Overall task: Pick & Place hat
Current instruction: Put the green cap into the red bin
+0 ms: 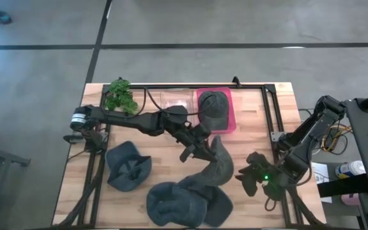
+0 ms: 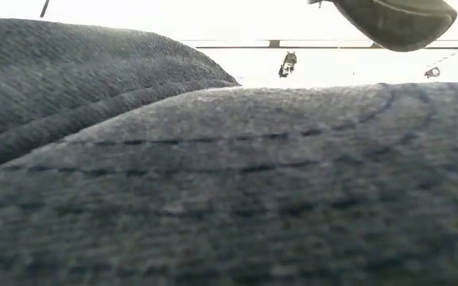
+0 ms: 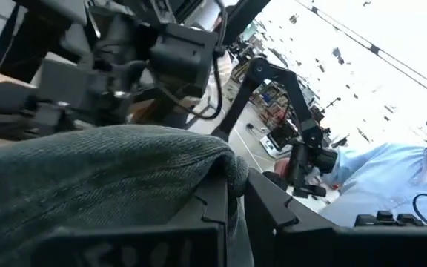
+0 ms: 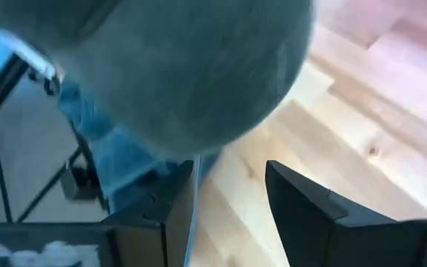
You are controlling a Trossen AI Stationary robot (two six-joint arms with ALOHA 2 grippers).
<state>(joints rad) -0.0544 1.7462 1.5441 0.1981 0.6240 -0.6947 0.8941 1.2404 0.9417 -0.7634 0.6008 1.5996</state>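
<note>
The table is a pale wooden table top (image 1: 161,137) with a black metal frame around it, standing on a grey floor (image 1: 203,25) with dark lines. A small green leafy plant (image 1: 120,96) sits near the far left corner. A pink square tray (image 1: 230,118) sits at the far edge, near the middle, and a dark grey cap (image 1: 213,107) lies in it. In the left wrist view a person in a light blue shirt (image 3: 391,182) shows in the room behind.

The left gripper (image 1: 200,148) is over the middle of the table, just near the pink tray. Its fingers are pinched tight on a long dark grey floppy hat (image 1: 214,165). The hat hangs stretched out. Its long side runs from the gripper down toward the near edge, and its low end hangs above the pile of dark grey hats (image 1: 187,203) there. Another dark grey crumpled hat (image 1: 128,166) lies alone on the left side.

The right gripper (image 1: 251,174) is at the right side of the table, beside the hanging hat. Its fingers stand partly apart and hold nothing.
</note>
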